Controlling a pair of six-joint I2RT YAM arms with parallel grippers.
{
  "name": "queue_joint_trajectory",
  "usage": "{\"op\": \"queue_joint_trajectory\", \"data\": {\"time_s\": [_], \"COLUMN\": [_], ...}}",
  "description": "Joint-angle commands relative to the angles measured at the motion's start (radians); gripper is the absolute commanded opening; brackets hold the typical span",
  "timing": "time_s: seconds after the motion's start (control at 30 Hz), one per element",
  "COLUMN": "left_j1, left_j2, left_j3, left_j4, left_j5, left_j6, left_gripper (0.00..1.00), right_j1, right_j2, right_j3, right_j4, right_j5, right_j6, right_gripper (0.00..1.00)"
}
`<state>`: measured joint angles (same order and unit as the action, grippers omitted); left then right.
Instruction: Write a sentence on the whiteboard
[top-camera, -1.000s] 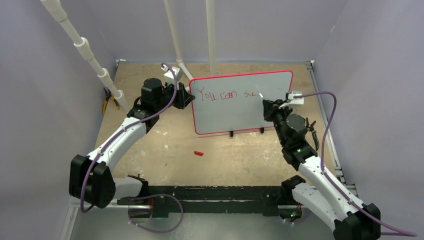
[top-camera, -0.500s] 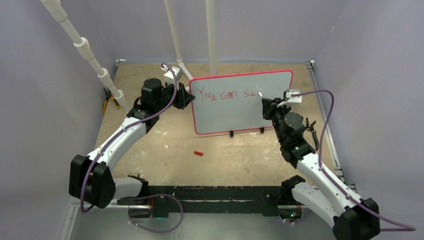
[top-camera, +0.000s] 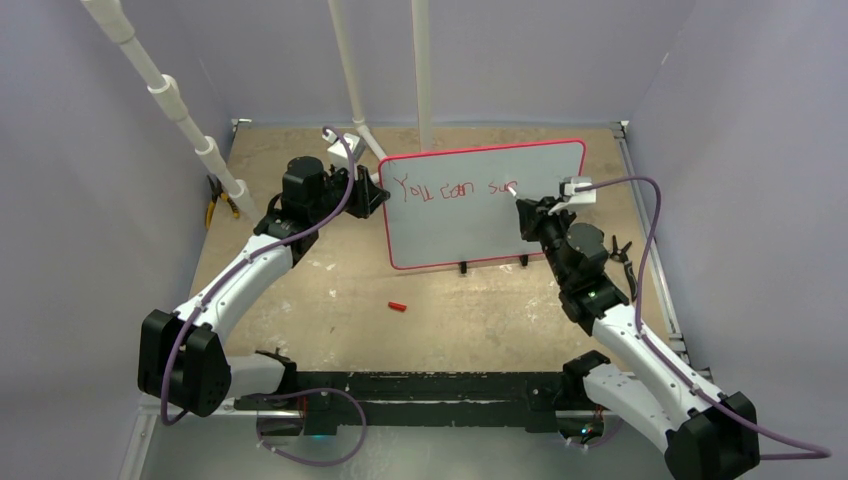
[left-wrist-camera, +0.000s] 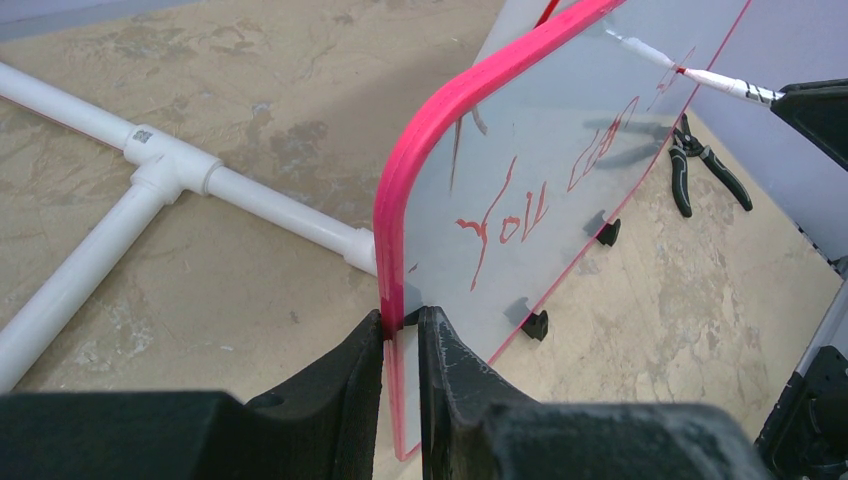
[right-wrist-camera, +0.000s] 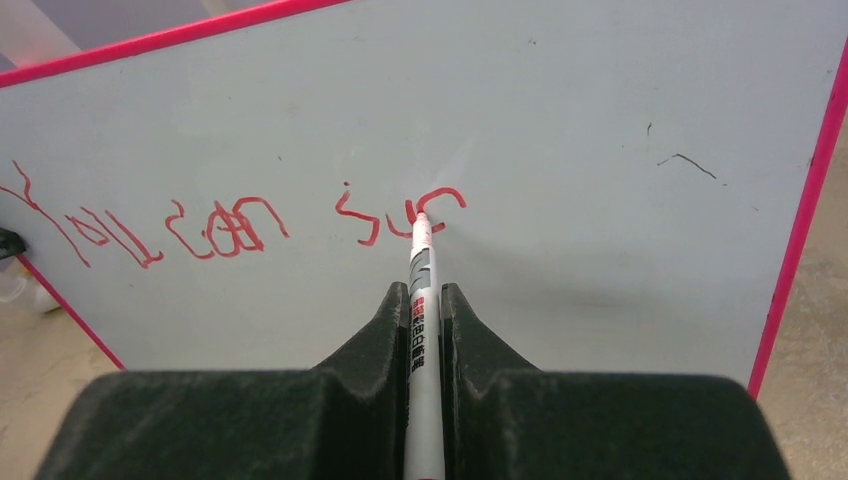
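Right gripper (right-wrist-camera: 424, 295) is clamped tight on the barrel of the marker (right-wrist-camera: 421, 262), its two black fingers pinching the pen so the red tip points straight ahead and presses on the face of the whiteboard (right-wrist-camera: 620, 140). The tip sits at the foot of the newest stroke, a curved arch just past "su".

Across the last second the writing has grown. A second ago the third word read only "su" in the overhead view; now a third letter stands after it, and the right arm has drawn a little to the left with the pen. So the sentence (right-wrist-camera: 200, 228) reads "You can su" plus one more letter (whether c, r or n I cannot tell from the shape). The line runs along the upper part of the board, from near its left edge to about the middle.

Left gripper (left-wrist-camera: 402, 322) is nipped narrowly onto the left edge of the board, one finger on each side of the pink frame, steadying it. The board stands upright on its small black feet (left-wrist-camera: 536, 324) toward the far side of the table (top-camera: 300, 290), tilted slightly back, and has not shifted during the stroke.

By my reading the third word is only part done, with plenty of bare white to its right for the rest. The red cap (top-camera: 398, 306) lies on the table in front of the board, well apart from both arms
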<state>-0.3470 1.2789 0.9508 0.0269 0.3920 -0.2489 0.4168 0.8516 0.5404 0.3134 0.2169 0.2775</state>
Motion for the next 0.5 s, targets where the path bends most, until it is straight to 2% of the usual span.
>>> {"op": "queue_joint_trajectory", "data": {"time_s": [0.0, 0.47], "left_j1": [0.002, 0.002], "left_j2": [-0.027, -0.033], "left_j3": [-0.005, -0.005], "left_j4": [0.021, 0.018], "left_j5": [0.035, 0.033], "left_j6": [0.007, 0.008], "left_gripper": [0.17, 0.16], "right_j1": [-0.005, -0.004], "right_j2": [0.004, -0.010], "right_j3": [0.031, 0.040], "right_j4": [-0.041, -0.088], "right_j5": [0.024, 0.147], "right_j6": [0.011, 0.034], "right_gripper": [0.00, 0.00]}}
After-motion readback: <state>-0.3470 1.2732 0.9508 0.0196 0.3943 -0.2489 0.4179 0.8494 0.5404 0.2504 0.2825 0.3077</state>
